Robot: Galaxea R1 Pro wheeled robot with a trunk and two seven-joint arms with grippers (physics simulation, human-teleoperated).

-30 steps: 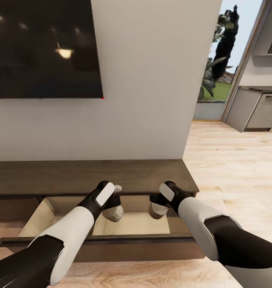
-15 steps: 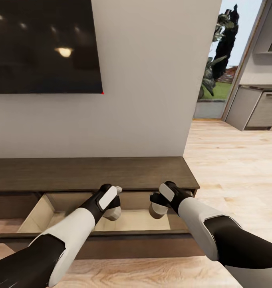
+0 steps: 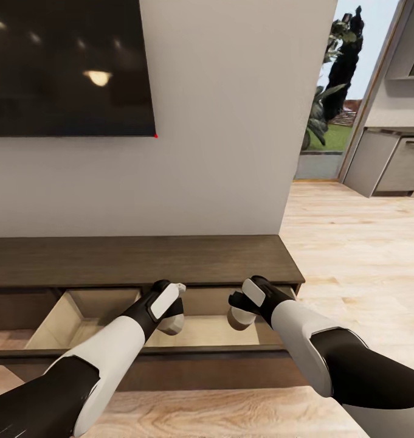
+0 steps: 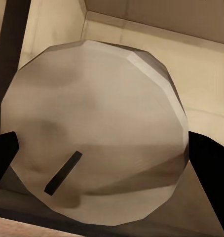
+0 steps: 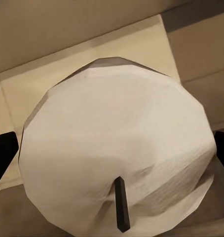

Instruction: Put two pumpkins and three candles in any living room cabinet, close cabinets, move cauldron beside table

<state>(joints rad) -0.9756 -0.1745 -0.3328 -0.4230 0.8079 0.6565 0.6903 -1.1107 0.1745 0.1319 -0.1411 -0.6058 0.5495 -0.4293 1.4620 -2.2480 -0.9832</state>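
1. The left gripper [image 3: 172, 321] grips a stubby grey-beige candle with a dark wick [image 4: 97, 133], its fingers closed on the sides
2. The right gripper [image 3: 238, 316] clamps a second, paler candle of the same shape [image 5: 117, 153]
3. Both hang over the pale wood drawer [image 3: 67, 316] pulled out of the long dark brown cabinet [image 3: 140, 258], probably for release inside
4. Behind are a white wall, a black screen [image 3: 67, 67] and a light plank floor [image 3: 352, 243]

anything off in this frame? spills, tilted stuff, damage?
Nothing stands out. The cabinet has one drawer pulled open, as the job needs, and each gripper holds a candle over it: left gripper with one candle, right gripper with the other candle. No spills or damage.
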